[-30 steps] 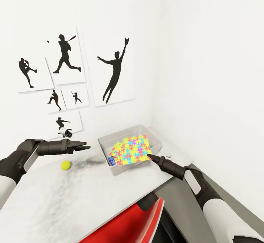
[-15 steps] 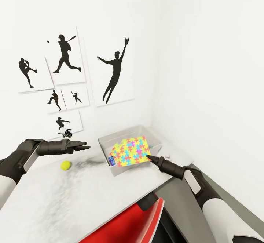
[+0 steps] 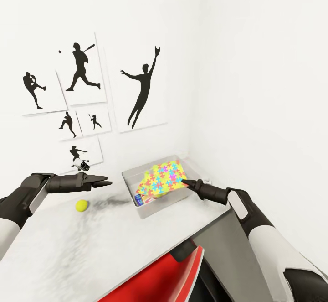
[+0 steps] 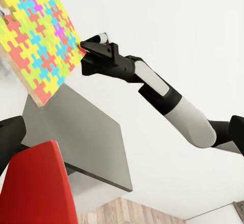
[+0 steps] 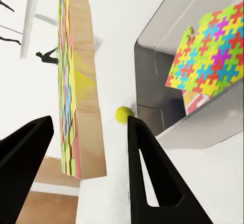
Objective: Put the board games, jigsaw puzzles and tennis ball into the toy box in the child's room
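Multicoloured jigsaw puzzle [image 3: 163,179]; yellow-green tennis ball [image 3: 81,205].

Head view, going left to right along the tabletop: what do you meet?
Tennis ball → left gripper → toy box → jigsaw puzzle → right gripper.

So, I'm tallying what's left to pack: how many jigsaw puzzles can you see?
2. One puzzle is held in the right gripper's jaws above the toy box; the second puzzle leans inside it. More may be hidden beneath.
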Controlling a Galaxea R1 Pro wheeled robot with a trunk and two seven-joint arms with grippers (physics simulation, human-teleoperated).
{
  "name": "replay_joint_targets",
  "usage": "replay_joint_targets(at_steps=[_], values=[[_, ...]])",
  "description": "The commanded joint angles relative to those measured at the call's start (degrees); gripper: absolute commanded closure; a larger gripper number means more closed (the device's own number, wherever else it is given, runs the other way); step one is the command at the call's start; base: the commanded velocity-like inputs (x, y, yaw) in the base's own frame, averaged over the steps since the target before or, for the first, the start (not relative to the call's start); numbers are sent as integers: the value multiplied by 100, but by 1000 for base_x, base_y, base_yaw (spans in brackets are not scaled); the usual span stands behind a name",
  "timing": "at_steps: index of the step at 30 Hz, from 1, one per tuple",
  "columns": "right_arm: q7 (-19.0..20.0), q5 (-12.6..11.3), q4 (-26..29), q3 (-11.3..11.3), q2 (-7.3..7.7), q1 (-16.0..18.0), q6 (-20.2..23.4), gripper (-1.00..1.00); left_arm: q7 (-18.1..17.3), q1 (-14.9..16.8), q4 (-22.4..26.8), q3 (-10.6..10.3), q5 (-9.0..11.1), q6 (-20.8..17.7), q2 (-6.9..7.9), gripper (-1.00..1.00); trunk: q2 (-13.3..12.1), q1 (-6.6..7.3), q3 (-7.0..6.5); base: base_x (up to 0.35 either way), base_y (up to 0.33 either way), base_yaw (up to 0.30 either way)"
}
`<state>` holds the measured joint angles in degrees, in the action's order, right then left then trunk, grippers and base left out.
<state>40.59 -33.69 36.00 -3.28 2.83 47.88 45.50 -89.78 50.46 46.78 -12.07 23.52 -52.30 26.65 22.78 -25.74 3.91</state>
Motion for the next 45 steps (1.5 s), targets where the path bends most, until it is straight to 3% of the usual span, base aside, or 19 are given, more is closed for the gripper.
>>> replay_joint_targets(at_steps=[1, 10, 17, 19, 22, 28, 45], values=[[-61, 4, -6, -16, 1, 54, 32, 100, -22, 8, -2, -24, 16, -61, 7, -100, 14, -4, 14, 0, 0, 0], [-927, -4, -315, -53, -68, 870, 149, 100, -22, 8, -2, -24, 18, -61, 7, -100, 14, -4, 14, 0, 0, 0], [-1532, -6, -1290, -170, -113, 1584, 126, 100, -22, 8, -2, -24, 21, -61, 7, -100, 14, -4, 14, 0, 0, 0], [-1900, -22, -1481, -182, -126, 1728, 105, 100, -22, 8, -2, -23, 21, -61, 7, -100, 14, -4, 14, 0, 0, 0], [-2277, -217, -1564, -191, -159, 1835, 98, 100, -22, 8, -2, -22, 21, -61, 5, -100, 14, -4, 14, 0, 0, 0], [-2505, -852, -1593, -213, -165, 1887, 84, 100, -22, 8, -2, -22, 21, -61, 7, -100, 14, -4, 14, 0, 0, 0], [-2523, -874, -1587, -216, -181, 1888, 46, 100, -22, 8, -2, -15, 21, -61, 7, -100, 14, -4, 14, 0, 0, 0]])
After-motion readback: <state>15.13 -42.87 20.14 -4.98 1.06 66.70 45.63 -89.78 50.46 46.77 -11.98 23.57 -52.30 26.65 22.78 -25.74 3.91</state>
